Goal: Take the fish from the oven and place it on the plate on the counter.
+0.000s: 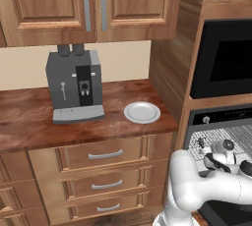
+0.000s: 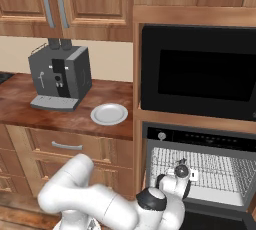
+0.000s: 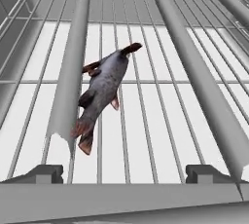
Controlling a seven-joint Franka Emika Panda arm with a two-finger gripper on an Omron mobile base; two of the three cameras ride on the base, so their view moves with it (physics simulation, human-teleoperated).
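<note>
The fish [image 3: 104,84] is grey-dark with reddish fins and tail, and lies on the silver wire rack [image 3: 160,96] inside the oven [image 2: 200,139]. My gripper [image 3: 124,174] is open, hovering just above the rack. Its two fingertips [image 3: 46,173] stand wide apart with nothing between them, and the fish lies ahead, slightly left of centre. In the left base view the fish [image 1: 201,144] is a tiny dark speck on the rack, just left of my hand [image 1: 222,154], which reaches into the oven [image 1: 216,122]. The plate [image 1: 142,112] sits bare on the counter [image 1: 29,117].
A grey coffee machine [image 1: 76,85] stands on the counter left of the plate [image 2: 109,114]. A black-glass appliance [image 2: 197,71] is built in above the oven. The oven door [image 2: 215,221] hangs open below the rack. Wooden drawers [image 1: 106,155] sit under the counter.
</note>
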